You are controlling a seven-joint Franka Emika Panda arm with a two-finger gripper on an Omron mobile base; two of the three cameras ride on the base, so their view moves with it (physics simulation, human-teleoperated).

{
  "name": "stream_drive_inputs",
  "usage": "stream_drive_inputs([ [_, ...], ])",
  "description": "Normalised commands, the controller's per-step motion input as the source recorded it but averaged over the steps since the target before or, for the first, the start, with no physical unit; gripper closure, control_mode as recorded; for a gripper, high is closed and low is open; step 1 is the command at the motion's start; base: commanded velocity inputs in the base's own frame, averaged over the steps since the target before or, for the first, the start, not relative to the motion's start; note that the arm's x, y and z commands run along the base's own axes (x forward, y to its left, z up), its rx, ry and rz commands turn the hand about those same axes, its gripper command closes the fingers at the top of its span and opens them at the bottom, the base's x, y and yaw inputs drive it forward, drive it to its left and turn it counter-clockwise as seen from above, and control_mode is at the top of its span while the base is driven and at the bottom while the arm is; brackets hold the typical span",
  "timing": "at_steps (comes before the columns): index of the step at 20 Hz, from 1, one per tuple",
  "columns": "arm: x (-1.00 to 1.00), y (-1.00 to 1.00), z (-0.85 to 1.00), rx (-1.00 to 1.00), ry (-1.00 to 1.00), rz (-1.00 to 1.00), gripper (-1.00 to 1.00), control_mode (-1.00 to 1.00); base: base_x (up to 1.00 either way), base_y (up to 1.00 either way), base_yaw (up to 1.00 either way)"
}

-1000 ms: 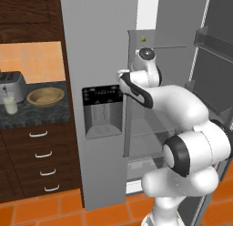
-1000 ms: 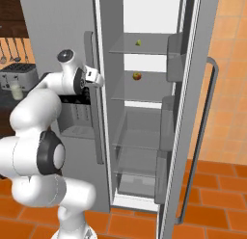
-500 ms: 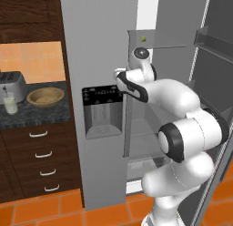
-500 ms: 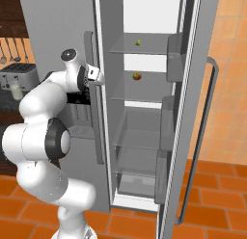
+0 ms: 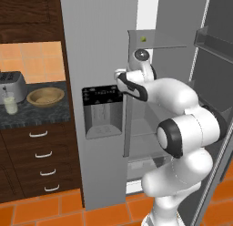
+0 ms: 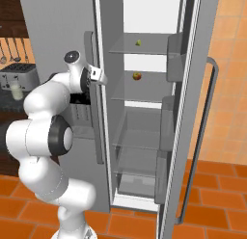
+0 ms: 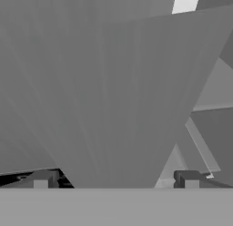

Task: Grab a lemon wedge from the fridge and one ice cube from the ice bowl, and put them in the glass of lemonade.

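Observation:
The fridge (image 5: 100,47) stands with its right door (image 6: 193,112) swung open and its left door shut. The lemon wedge (image 6: 138,42) is a tiny yellow-green piece lying on the top shelf, also visible as the lemon wedge (image 5: 143,38). My gripper (image 6: 100,75) hovers at the inner edge of the shut left door, below the wedge and to its left. In the hand view my gripper (image 7: 114,179) is open, its fingertips (image 7: 43,178) wide apart, close against a grey fridge panel. The glass of lemonade (image 5: 10,103) and the tan ice bowl (image 5: 45,96) sit on the counter at the left.
A small red-orange fruit (image 6: 137,76) lies on the second shelf. A toaster (image 5: 11,86) stands behind the glass. The black dispenser panel (image 5: 102,109) is on the shut door, whose long handle (image 6: 90,88) is right beside my hand. Drawers (image 5: 41,161) lie under the dark counter.
My hand has stayed almost in place at the door edge. The elbow and forearm have folded in closer to the fridge. The gripper stays open.

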Motion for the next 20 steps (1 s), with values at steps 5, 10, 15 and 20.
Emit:
stream_drive_inputs([
  [5,0.24,0.0,-0.41,0.0,-0.09,0.0,-1.0,-1.0,0.0,0.0,0.0],
  [10,0.39,0.0,-0.06,0.0,0.02,0.0,1.0,-1.0,0.0,0.0,0.0],
  [15,0.19,0.0,0.0,0.0,0.06,0.0,1.0,-1.0,0.0,0.0,0.0],
  [20,0.16,0.0,0.0,0.0,0.04,0.0,1.0,-1.0,0.0,0.0,0.0],
])
